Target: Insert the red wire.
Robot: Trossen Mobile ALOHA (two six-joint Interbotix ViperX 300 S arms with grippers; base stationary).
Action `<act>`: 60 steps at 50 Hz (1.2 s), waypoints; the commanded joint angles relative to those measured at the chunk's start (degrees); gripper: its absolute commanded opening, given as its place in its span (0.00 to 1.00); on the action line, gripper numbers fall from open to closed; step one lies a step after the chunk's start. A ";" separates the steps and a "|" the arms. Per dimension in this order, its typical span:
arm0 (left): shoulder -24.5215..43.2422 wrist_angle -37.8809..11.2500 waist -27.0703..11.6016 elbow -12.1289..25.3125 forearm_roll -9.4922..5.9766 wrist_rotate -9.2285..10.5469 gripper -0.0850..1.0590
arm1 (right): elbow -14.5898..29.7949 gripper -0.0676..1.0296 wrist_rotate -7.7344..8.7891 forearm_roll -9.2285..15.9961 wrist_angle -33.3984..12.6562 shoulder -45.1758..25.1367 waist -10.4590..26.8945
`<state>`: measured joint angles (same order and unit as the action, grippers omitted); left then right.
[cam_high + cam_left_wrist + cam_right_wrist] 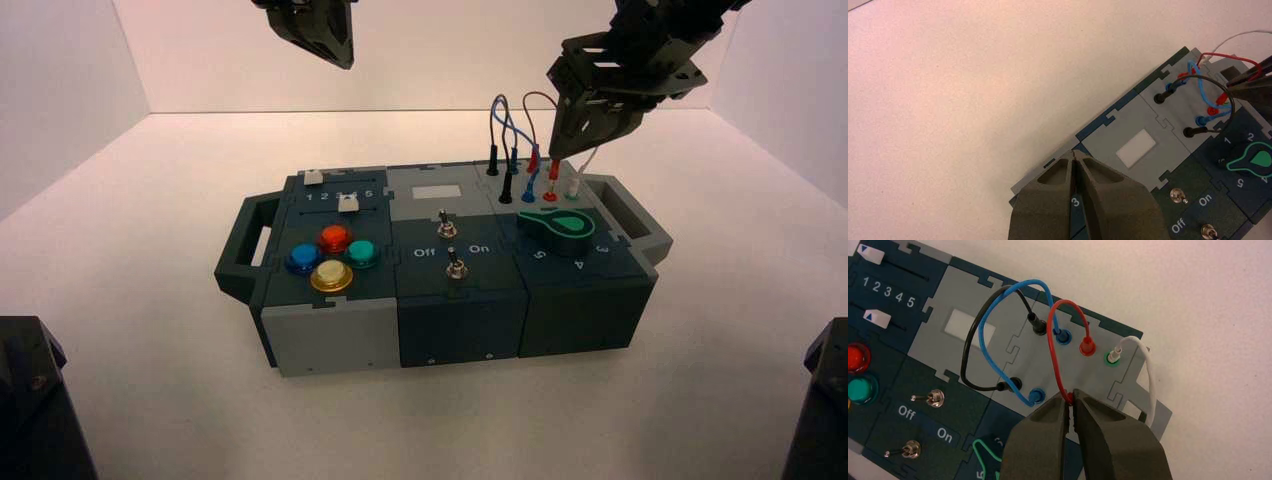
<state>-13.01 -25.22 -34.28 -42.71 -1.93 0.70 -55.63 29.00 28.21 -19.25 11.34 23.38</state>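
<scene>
Along the bottom edge of the frame, dark machine parts (38, 400) fill the left and right corners, with the pale worktop (180, 420) between them. Behind these sits the box (460, 330), roughly mid-frame. Nearest on its left side are a yellow button (331, 275), a blue button (304, 258), a green button (362, 253) and a red button (335, 238). Two metal toggle switches (456, 268) stand mid-box beside "Off" and "On"; the green-marked knob (562, 230) is to their right.

Farther back, at the box's upper right, the black wire (506, 135) and blue wire (515, 127) loop with both ends plugged in. The right claw (558, 153) is above the near row there, its tips closed narrowly on one plug of the red wire (530, 100). That plug is upright, its silver pin at the near red socket (550, 197); the other plug sits in the far red socket. Just beside is the white wire (1148, 370).

Left of centre at the top of the frame hangs the left claw (345, 66), tips together and holding nothing.
</scene>
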 commanded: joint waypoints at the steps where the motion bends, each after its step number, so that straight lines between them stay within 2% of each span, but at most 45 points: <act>1: -0.09 0.44 0.26 1.76 0.18 -0.53 0.05 | 1.85 0.04 0.18 -0.44 0.26 0.62 -0.09; 17: 0.26 0.44 0.35 2.20 0.18 -0.53 0.05 | 1.67 0.04 0.18 -0.35 -0.70 0.35 -0.09; 38: 0.70 0.44 0.44 2.29 0.18 -0.53 0.05 | 0.97 0.04 0.18 -0.09 -1.67 4.04 -0.09; 60: 0.88 0.44 0.53 2.29 0.18 -0.53 0.05 | 0.62 0.04 0.00 0.70 -2.37 1.14 0.26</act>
<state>-11.60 -25.22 -34.10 -42.28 -1.85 0.53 -55.63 29.09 28.48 -21.71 12.66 23.38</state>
